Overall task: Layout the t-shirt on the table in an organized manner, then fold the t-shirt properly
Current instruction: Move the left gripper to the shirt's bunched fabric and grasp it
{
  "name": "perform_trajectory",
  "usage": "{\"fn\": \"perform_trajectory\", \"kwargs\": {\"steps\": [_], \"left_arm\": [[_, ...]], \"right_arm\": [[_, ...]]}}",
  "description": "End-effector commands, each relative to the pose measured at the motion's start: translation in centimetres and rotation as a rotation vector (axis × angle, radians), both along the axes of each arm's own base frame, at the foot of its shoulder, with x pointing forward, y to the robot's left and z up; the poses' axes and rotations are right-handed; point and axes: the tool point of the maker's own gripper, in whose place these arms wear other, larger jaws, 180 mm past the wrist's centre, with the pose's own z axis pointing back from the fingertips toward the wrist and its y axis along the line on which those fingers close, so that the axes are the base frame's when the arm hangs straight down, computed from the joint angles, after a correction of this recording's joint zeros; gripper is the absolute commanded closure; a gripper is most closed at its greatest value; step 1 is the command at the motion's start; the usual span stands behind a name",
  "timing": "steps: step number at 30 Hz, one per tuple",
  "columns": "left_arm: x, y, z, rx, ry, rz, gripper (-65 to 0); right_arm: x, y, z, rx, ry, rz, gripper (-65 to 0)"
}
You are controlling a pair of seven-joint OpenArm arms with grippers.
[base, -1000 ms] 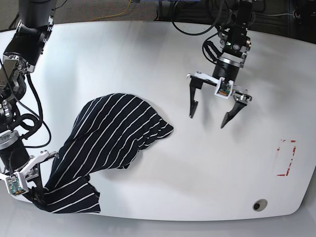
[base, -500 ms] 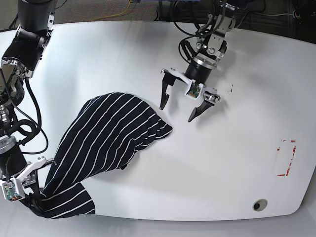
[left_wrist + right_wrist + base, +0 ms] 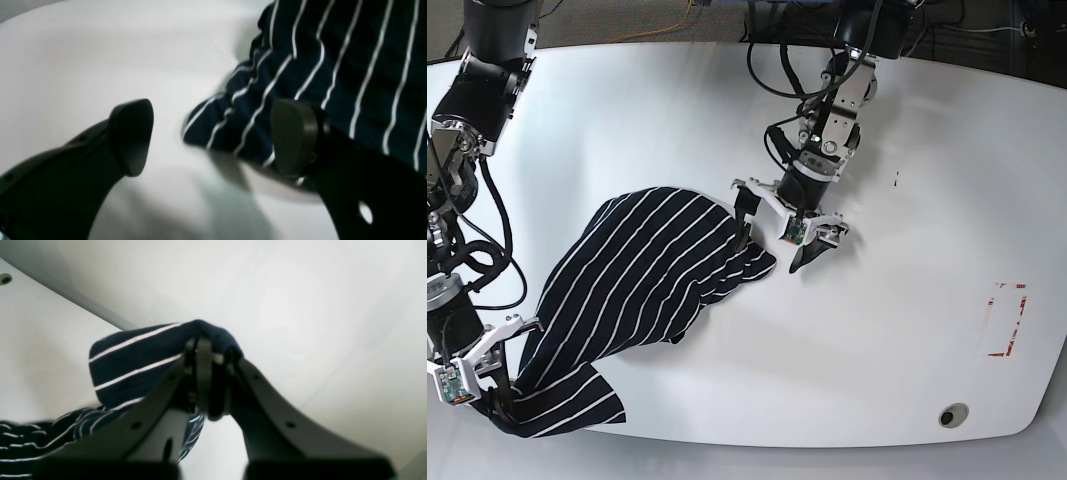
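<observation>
Likely risked snagging only one layer: left jaws spread over black white-striped fabric t-shirt; right jaws clenched on its corner.

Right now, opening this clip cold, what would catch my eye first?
The black t-shirt with thin white stripes, lying crumpled across the left half of the white table. The right gripper is shut on its lower corner at the table's near-left edge. The left gripper hangs open over the shirt's far tip near the table's middle, one finger above the fabric.
</observation>
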Motion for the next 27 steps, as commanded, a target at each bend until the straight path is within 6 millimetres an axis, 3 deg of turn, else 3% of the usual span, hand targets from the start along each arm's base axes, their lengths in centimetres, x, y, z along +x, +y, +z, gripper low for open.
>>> {"fn": "perform_trajectory", "kwargs": {"steps": [1, 15, 27], "left_arm": [[0.7, -1.1, 1.5, -0.036, -0.042, -0.011, -52.7], [1.2, -1.8, -1.7, 0.009, 0.087, -0.023, -52.4], [2.2, -1.8, -2.9, 0.034, 0.115, -0.028, -52.3]], "right_arm": [[-0.3, -0.1, 2.0, -0.008, -0.063, 0.006, 0.0], [-0.4, -0.1, 1.2, -0.004, -0.043, 0.007, 0.0], [-0.4, -0.2, 1.1, 0.002, -0.043, 0.005, 0.0]]}}
